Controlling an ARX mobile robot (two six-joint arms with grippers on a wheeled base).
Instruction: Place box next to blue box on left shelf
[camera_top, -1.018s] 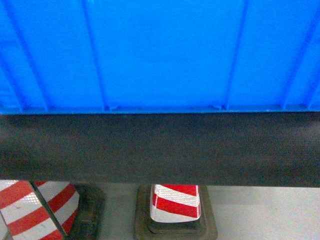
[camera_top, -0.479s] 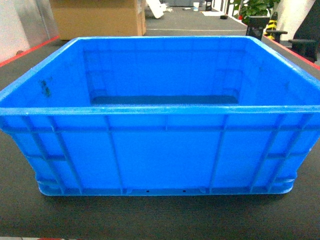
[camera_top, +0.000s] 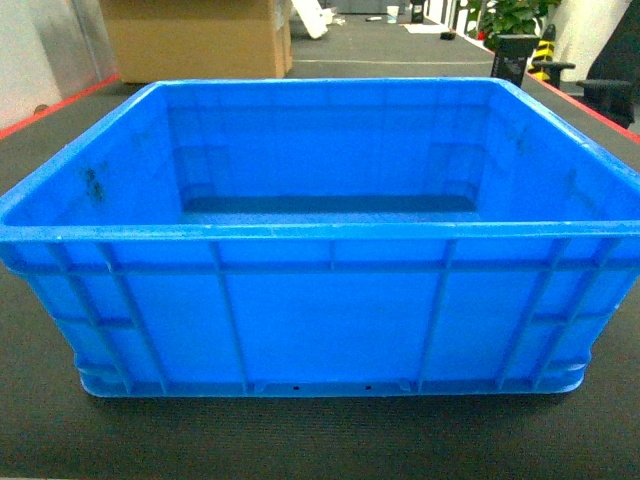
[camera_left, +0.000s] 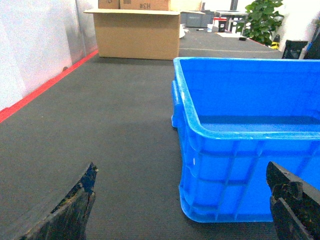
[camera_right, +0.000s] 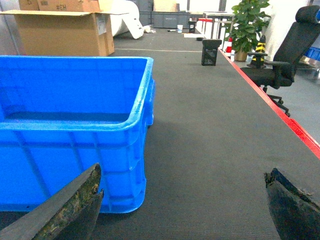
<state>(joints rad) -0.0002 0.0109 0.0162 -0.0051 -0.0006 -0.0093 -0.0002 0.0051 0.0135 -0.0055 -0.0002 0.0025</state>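
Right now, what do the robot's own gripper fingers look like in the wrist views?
Only fingertips show. The left gripper has dark, nearly black fingers with chipped, rough edges and brownish grime. The right gripper looks alike: dark tapered fingers with worn, yellowish-speckled surfaces. No cables, markings or arm links are visible; the head view shows neither arm.

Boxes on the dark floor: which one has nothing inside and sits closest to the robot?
The large blue plastic crate. It sits right in front and shows a bare floor inside. The brown cardboard box stands far behind it, and its inside is hidden.
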